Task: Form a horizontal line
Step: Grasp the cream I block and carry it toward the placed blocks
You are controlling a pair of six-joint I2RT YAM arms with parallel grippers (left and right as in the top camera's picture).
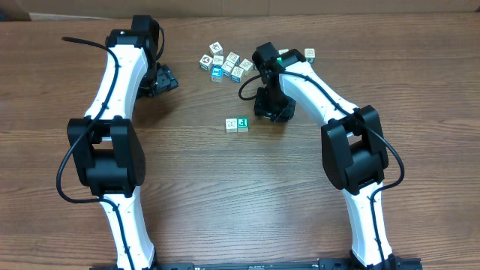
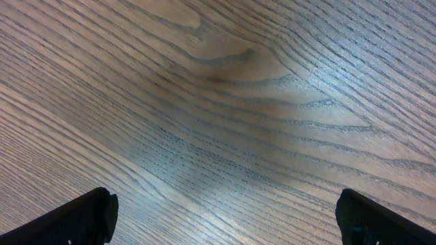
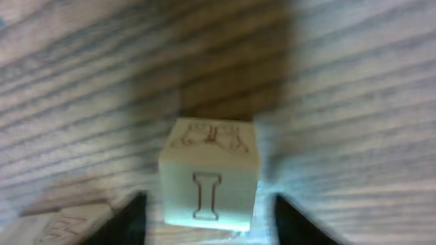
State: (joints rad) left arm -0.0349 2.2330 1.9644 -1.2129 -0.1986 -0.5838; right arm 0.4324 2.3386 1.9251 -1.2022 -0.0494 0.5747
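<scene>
Brown wood-grain table (image 1: 225, 195); right gripper (image 3: 211, 207), two o'clock of white-and-green cube pair (image 1: 237, 124), parted around white lettered cube (image 3: 210, 173); left gripper (image 2: 225, 218) spread wide.

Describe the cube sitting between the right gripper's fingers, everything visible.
The cube is cream-white, maybe painted wood. Its near face bears a thin outlined letter I; its top a faint brownish drawing, too blurred to read. It sits upright on the wooden table between the dark fingers of the right gripper, a narrow gap on each side.
</scene>
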